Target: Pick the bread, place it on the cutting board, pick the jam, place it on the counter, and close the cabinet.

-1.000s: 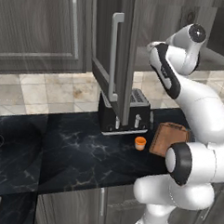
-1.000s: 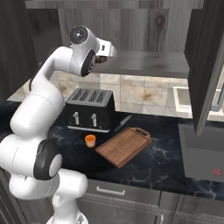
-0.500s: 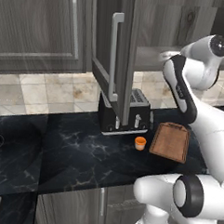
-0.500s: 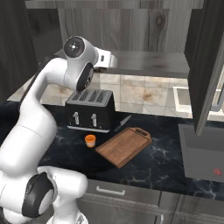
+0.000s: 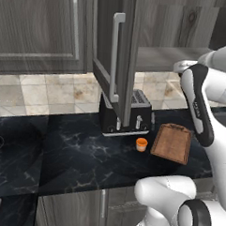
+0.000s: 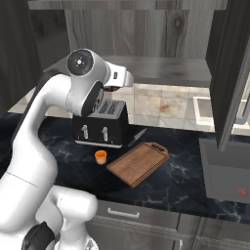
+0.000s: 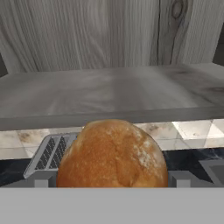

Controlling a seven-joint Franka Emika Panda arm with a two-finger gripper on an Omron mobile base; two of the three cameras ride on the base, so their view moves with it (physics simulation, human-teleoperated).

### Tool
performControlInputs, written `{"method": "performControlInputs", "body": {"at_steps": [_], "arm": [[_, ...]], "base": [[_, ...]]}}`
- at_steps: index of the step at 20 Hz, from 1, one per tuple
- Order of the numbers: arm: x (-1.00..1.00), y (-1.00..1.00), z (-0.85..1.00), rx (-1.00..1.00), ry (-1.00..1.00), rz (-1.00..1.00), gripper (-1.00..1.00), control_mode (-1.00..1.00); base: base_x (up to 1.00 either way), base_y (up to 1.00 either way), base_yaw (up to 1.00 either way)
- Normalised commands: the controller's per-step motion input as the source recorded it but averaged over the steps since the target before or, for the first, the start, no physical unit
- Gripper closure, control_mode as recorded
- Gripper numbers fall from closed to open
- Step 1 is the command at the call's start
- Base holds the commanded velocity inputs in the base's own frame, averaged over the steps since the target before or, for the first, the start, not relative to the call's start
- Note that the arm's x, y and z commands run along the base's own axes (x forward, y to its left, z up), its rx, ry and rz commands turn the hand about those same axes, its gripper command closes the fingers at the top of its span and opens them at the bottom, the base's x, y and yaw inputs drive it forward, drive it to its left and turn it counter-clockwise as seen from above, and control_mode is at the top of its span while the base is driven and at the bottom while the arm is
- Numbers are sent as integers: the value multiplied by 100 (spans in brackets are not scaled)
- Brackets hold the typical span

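The bread (image 7: pixel 113 154), a round golden-brown bun with a floury crust, sits close against the hand camera, high above the toaster (image 6: pixel 100 123) and in front of the open cabinet (image 5: pixel 113 63) shelf, so it looks carried in the gripper, though the fingers are hidden behind it and I cannot tell how they are set. It is probably light and soft under a thin crust, best held across its widest middle with mild pressure so it neither dents nor rolls free. The cutting board (image 6: pixel 138 163) lies bare on the counter (image 6: pixel 185 180), with the jam (image 6: pixel 100 156) standing near its left edge.
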Motion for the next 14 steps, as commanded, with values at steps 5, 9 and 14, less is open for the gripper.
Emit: {"method": "performControlInputs", "body": {"at_steps": [5,9,14], "arm": [[-55,-15,0,0,7,0,100,-100],[-43,-7,-2,0,11,0,100,-100],[-35,-7,-5,0,12,0,100,-100]], "base": [[0,0,0],[0,0,0],[0,0,0]]}}
